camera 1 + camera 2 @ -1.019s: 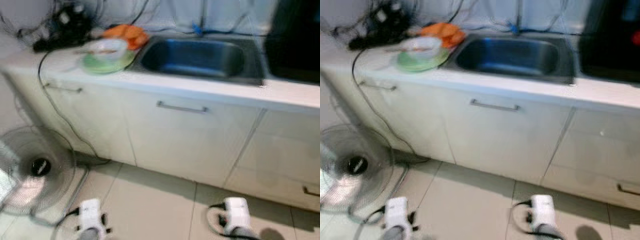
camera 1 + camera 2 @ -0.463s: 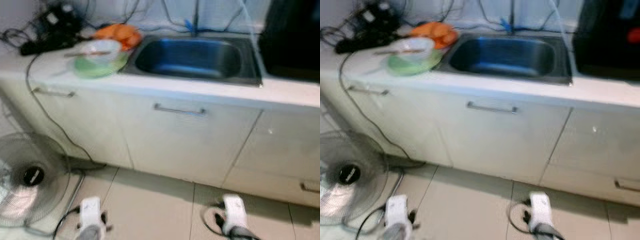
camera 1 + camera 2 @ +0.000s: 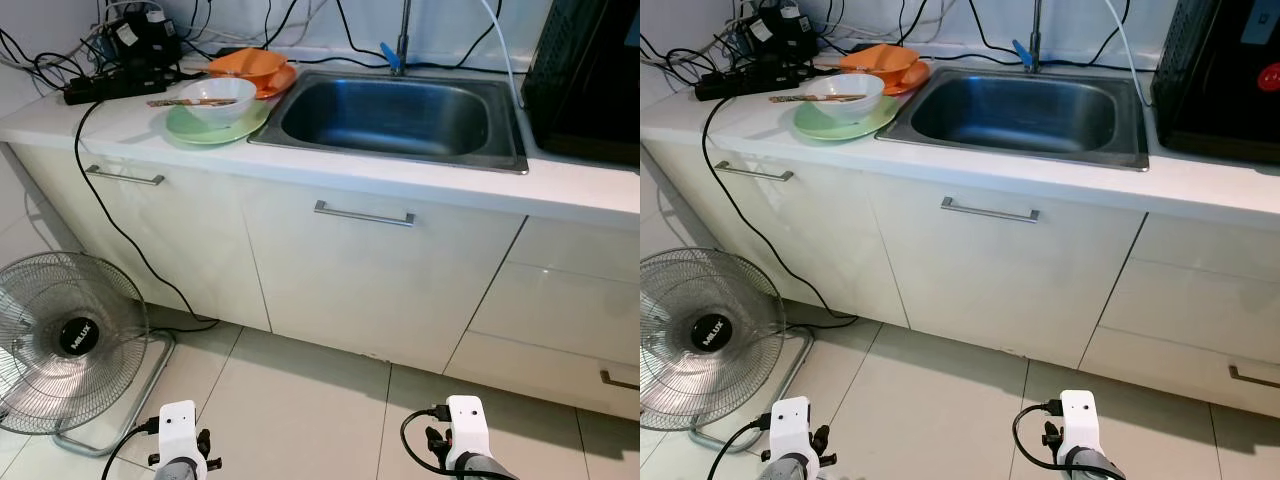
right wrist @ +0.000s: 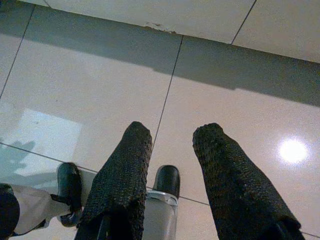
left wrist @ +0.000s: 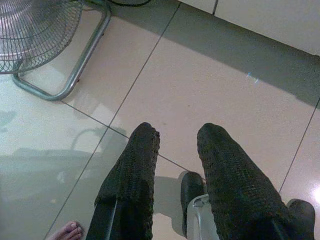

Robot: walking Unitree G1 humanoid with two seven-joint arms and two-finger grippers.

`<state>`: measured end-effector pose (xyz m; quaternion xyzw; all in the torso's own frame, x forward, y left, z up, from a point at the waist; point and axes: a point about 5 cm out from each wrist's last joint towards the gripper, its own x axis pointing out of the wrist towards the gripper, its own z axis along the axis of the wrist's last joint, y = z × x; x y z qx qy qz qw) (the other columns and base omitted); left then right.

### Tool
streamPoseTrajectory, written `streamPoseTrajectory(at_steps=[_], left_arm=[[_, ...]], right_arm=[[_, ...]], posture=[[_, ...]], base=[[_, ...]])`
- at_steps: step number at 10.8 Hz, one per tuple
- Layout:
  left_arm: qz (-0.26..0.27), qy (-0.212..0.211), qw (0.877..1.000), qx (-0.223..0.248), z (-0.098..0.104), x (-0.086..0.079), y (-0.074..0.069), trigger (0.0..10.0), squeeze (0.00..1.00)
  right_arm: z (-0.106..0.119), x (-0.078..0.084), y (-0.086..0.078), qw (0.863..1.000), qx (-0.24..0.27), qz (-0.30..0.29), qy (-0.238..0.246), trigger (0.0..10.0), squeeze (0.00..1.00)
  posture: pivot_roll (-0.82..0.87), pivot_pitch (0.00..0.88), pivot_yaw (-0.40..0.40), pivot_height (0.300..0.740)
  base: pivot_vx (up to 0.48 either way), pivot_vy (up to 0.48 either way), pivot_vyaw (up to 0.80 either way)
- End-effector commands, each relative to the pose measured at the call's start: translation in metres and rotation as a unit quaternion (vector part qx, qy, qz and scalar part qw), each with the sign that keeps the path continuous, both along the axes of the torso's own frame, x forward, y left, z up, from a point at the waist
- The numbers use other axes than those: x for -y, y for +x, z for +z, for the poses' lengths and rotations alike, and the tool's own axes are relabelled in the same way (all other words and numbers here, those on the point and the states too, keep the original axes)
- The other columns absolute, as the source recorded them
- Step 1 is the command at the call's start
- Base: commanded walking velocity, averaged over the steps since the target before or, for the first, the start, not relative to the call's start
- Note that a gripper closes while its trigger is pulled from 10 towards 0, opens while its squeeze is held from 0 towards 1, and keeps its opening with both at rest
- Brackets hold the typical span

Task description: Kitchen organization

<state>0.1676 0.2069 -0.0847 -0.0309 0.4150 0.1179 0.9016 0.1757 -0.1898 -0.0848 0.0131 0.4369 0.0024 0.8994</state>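
A white bowl with chopsticks across it rests on a green plate on the white counter, left of the steel sink. Orange dishes sit behind the bowl. Both arms hang low over the floor tiles, their white wrists at the bottom of the head views. My left gripper is open above bare tile, nothing between its fingers. My right gripper is open too, also over tile.
A standing fan sits on the floor at the left, its black cable running up to a power strip among tangled wires. White cabinet doors with bar handles face me. A black appliance stands right of the sink. A person's toes show near the left gripper.
The camera has swayed slightly and settled, and the picture has sharpened from blurred. Nothing on the counter has moved and both arms still hang.
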Motion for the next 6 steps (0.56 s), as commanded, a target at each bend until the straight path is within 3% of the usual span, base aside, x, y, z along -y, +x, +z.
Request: streamPoseTrajectory(at_steps=[1, 6], left_arm=[[0.003, 0.002, 1.0, 0.001, 0.0013, -0.0024, 0.0025, 10.0, 0.0], [0.002, 0.003, 1.0, 0.003, 0.0015, -0.0022, 0.0027, 10.0, 0.0]], right_arm=[[0.0015, -0.0007, 0.0032, 1.0, 0.004, 0.002, 0.001, 10.0, 0.0], [0.0019, -0.0052, 0.0045, 1.0, 0.009, 0.017, 0.007, 10.0, 0.0]], posture=[[0.03, 0.0, 0.065, 0.74], [0.04, 0.0, 0.065, 0.74]], base=[[0.251, 0.0, 0.0], [0.31, 0.0, 0.0]])
